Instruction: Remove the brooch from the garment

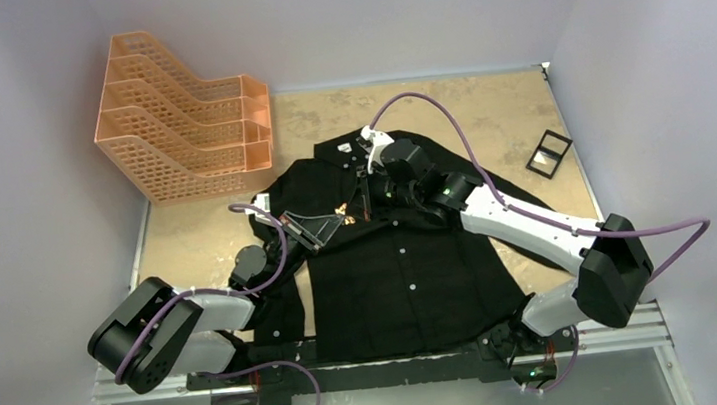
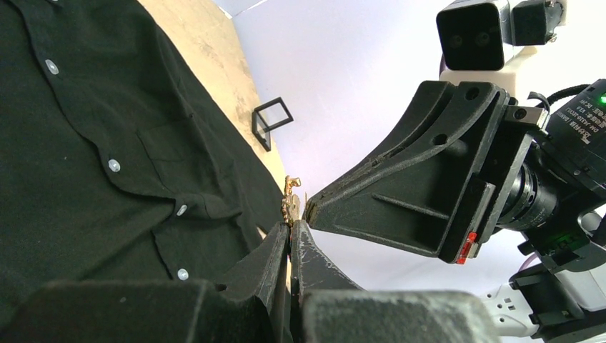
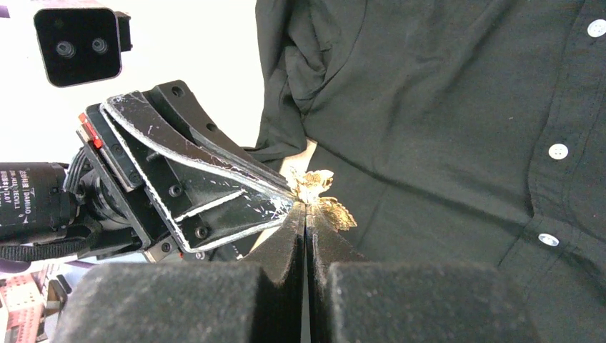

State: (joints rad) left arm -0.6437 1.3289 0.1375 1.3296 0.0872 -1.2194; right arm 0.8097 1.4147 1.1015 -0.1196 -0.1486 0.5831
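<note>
Brooch is held in the air above the chest of the shirt, at about 10 o'clock from the shirt's middle in the top view, with both arms meeting on it. The left gripper reaches in from 8 o'clock. Its jaws are pressed together, and the gold leaf stands out of their tips at 12 o'clock in its own view, long axis roughly in line with the fingers. The right gripper comes from 2 o'clock. Its jaws are also closed with no gap, and their tips touch the leaf. Whether they pinch metal or only rest against it cannot be told.

Neither arm is nearer, as both tips are at the brooch. The coming move likely depends on pulling the two apart along the pin, but the clasp is hidden behind the leaf and fingers. The pin no longer passes through the cloth. The shirt lies flat on the surface.
</note>
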